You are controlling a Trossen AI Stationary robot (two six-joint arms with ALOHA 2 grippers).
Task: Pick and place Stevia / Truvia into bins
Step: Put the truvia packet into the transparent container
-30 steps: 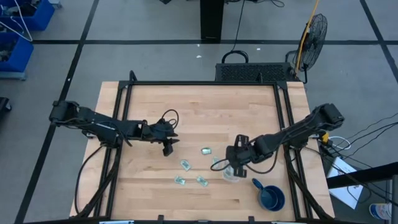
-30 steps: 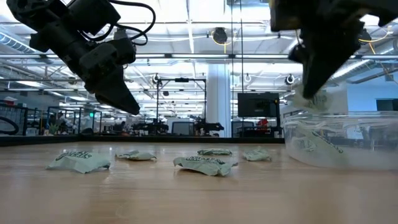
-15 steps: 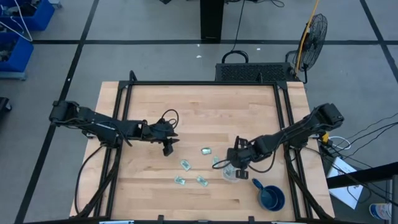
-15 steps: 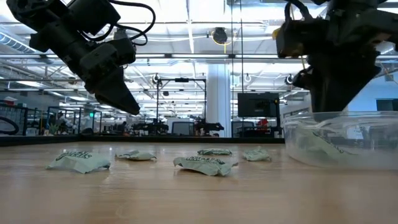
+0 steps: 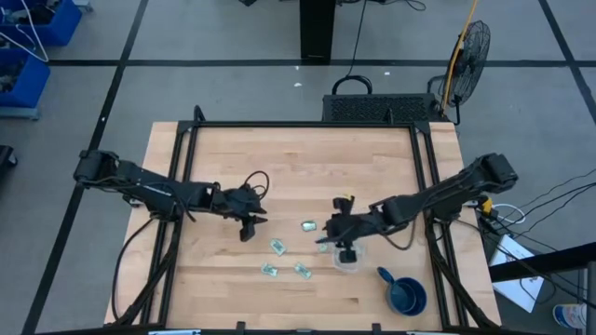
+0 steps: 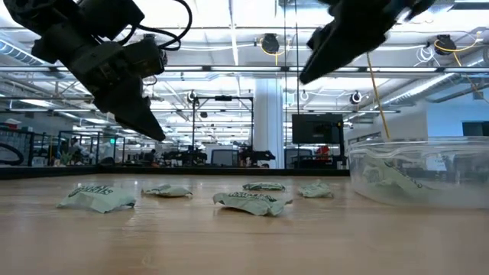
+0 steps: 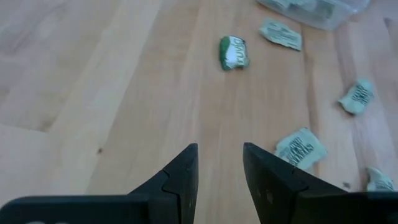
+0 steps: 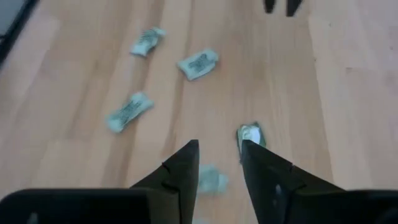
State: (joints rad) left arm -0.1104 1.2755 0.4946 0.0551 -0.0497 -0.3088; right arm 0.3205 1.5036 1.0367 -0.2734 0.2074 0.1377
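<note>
Right pincer (image 5: 335, 226) raised above the table (image 5: 298, 154), fingers (image 8: 183, 171) parted with a narrow gap, nothing between them. Just below it in the right wrist view, two packets: a green-white one (image 8: 250, 134) beside one fingertip and a blurred one (image 8: 210, 179) partly cut off behind the fingers. Clear container (image 5: 346, 260) near this pincer toward the table's front, seen only in part in the low view (image 6: 419, 169), with packets inside that are hard to count. Left pincer (image 5: 248, 226) also in the air, fingers (image 7: 183, 177) apart, empty. Ahead of it, loose Truvia packets (image 7: 234, 51) on the wood, one (image 7: 378, 179) cut by the edge. Printing readable only in the wrist and low views; from above (image 5: 277, 246) only pale specks. Dark blue cup (image 5: 406, 295) visible from above only.
</note>
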